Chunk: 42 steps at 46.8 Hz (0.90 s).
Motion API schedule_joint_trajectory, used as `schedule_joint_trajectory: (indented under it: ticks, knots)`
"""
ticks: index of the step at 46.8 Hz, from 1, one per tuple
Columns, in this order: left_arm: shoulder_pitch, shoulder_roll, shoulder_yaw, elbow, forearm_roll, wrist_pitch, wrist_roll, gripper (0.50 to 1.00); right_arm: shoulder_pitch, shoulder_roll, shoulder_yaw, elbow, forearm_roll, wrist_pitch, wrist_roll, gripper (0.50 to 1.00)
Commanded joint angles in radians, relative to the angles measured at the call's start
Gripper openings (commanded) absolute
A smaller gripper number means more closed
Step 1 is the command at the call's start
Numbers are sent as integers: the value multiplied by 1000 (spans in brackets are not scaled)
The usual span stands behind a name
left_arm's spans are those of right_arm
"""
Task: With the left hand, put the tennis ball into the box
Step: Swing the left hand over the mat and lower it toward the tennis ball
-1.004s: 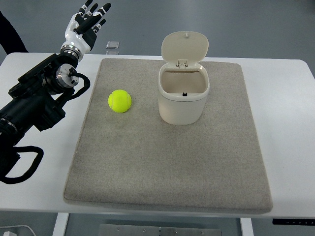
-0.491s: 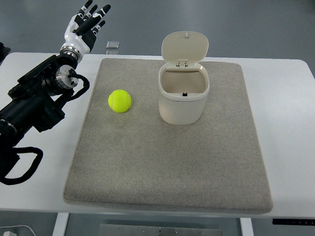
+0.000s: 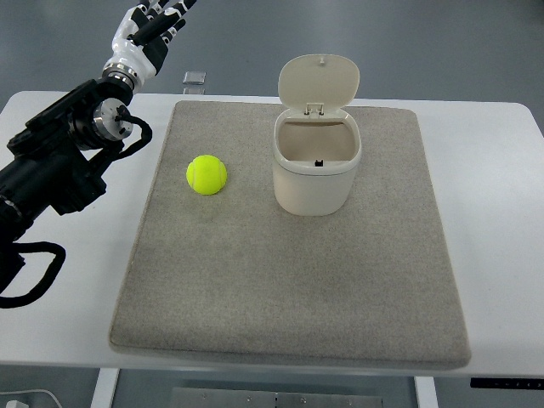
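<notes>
A yellow-green tennis ball (image 3: 206, 175) lies on the grey mat (image 3: 289, 289), left of a cream box (image 3: 316, 170) whose lid is flipped up and whose inside shows nothing. My left hand (image 3: 151, 25) is at the top left, beyond the table's far edge, well up and left of the ball. Its black and white fingers are spread and hold nothing; the tips are cut off by the frame's top. The black left arm (image 3: 59, 161) runs in from the left edge.
The mat lies on a white table (image 3: 493, 195). A small clear object (image 3: 195, 78) rests at the table's far edge, just beyond the mat. A black cable loop (image 3: 34, 272) hangs at the left edge.
My left hand and forearm have moved up and away toward the top of the picture. The ball and the box have stayed put.
</notes>
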Motion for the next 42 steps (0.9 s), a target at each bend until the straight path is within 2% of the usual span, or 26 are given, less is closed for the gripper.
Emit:
schedule_joint_trajectory:
  ticks: [1, 5, 11, 15, 27, 34, 42]
  knots:
    - [-30, 35, 95, -18, -1, 0, 3, 990, 0, 0, 0, 0, 0, 0, 0, 938]
    - [-67, 99, 204, -64, -1, 1, 26, 990, 0, 0, 0, 0, 0, 0, 0, 938]
    - [-125, 176, 362, -153, -6, 3, 115, 988, 0, 0, 0, 0, 0, 0, -1, 938]
    - [-155, 228, 436, -221, -6, 4, 135, 986, 0, 0, 0, 0, 0, 0, 0, 938]
    - [-250, 316, 698, -400, -4, 3, 144, 984, 0, 0, 0, 0, 0, 0, 0, 938]
    - [-262, 316, 807, -446, -1, 16, 143, 964, 0, 0, 0, 0, 0, 0, -1, 938]
    - [-273, 317, 887, -479, 2, 27, 143, 964, 0, 0, 0, 0, 0, 0, 0, 938]
